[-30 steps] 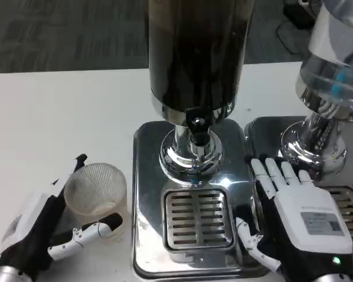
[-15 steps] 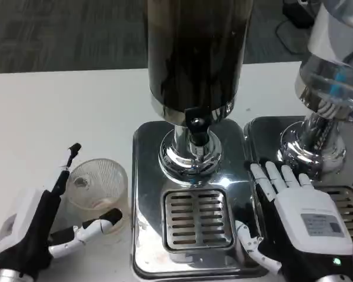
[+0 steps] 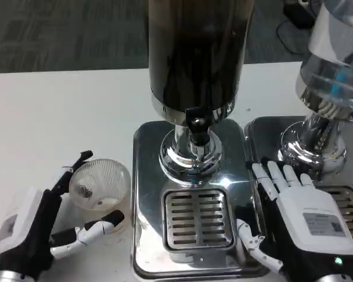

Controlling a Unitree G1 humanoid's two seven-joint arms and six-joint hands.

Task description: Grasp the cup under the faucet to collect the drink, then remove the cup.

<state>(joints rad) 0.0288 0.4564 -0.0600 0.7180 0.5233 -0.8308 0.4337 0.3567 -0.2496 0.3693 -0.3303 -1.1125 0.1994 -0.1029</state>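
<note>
1. Left hand (image 3: 38,226) lay low on the white table (image 3: 59,117), palm turned inward, fingers spread around the clear ribbed plastic cup (image 3: 100,185).
2. Cup stood upright on the table betw. that hand's upper finger and its thumb. Upper finger's black tip reached the cup's far-left rim; thumb's black tip sat at the cup's near-right base. Firm contact couldn't be confirmed; hand was closing, cup bracketed, not yet clamped.
3. Cup was off the dispenser's steel base (image 3: 147,147), just beside its left edge, and to the left of the drip grille (image 3: 198,218). It wasn't under the faucet (image 3: 196,124).
4. Cup interior: a slight residue or glint near the bottom; contents couldn't be made out.
5. Right hand (image 3: 300,220) rested flat, back up, at the right edge of the steel base, fingers straight and slightly apart, pointing away from the robot. It held nothing. Thumb angled inward toward the grille's near-right corner.
6. Drink dispenser (image 3: 197,53), dark-filled cylinder on a chrome pedestal, stood ahead of both hands, black faucet facing the robot above the grille.
7. Second dispenser (image 3: 332,76), w/ clear vessel, stood ahead-right of the right hand on its own steel base (image 3: 262,138).
</note>
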